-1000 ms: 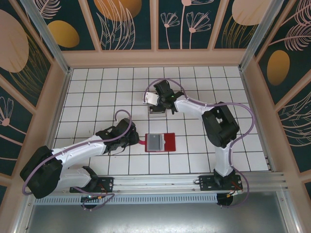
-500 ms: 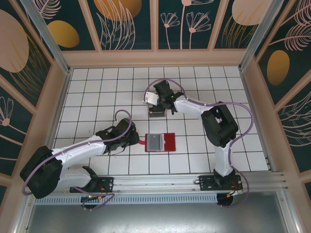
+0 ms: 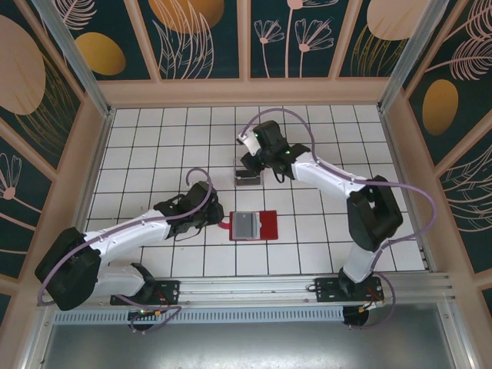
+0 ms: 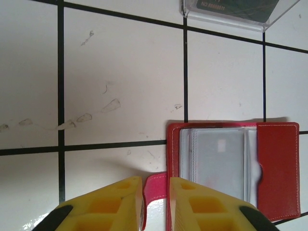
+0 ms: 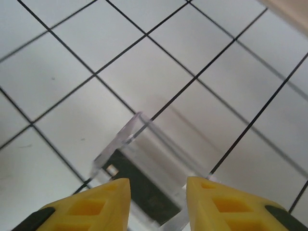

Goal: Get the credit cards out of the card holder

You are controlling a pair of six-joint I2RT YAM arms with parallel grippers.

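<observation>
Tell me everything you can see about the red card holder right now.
The card holder is a red, leather-looking folding wallet with stitched edges, lying open and flat on the white tiled table. Clear sleeves over a grey lining fill its left half; a plain red flap lies right. Its small red tab sticks out left, under the left gripper.

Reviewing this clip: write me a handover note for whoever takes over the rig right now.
Left end effector: part open, above the tab of the wallet, which lies open.
Right end effector: open, empty, over the clear box.
Done: a dark card lies in the box.
Left: a grey card sits in the wallet's sleeve; pull it and any behind it.
</observation>
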